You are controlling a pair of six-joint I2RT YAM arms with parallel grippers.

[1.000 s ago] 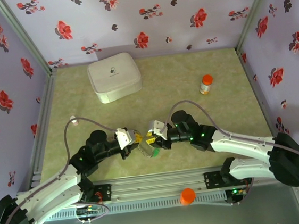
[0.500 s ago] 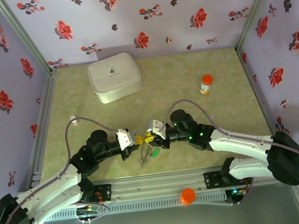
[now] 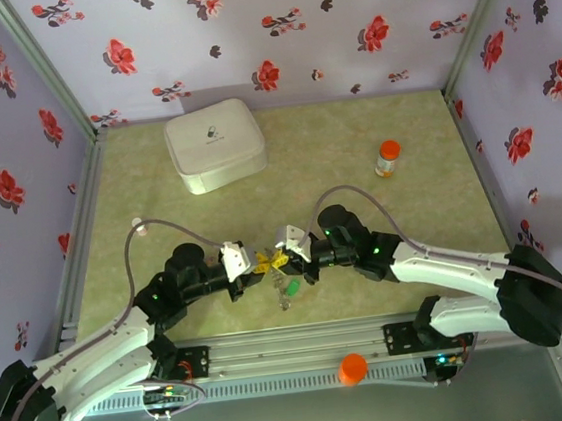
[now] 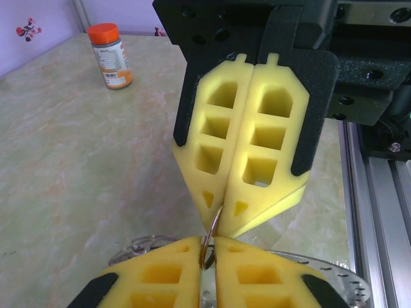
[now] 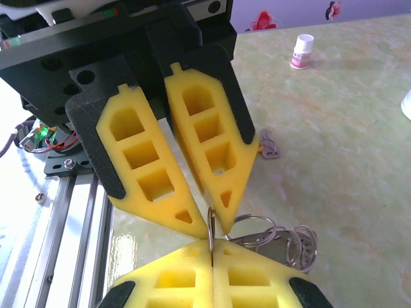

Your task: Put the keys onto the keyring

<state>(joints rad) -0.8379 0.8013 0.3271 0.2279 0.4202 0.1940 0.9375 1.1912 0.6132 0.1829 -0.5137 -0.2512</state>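
At the near middle of the pale green marbled table [image 3: 356, 162], your right gripper [image 4: 226, 218] has its yellow foam fingers pressed flush together, pinching the rim of the thin grey metal keyring [image 5: 210, 224]. Your left gripper [image 5: 207, 223] meets it tip to tip, its jaws slightly parted around that same rim. The ring shows edge-on as a slim bright arc. Smaller wire loops [image 5: 257, 224] cluster just beside it, and the green-headed key [image 3: 291, 288] sits just below the fingertips.

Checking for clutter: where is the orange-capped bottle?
Top view: the orange-capped bottle stands upright, far right, well right of the white box.
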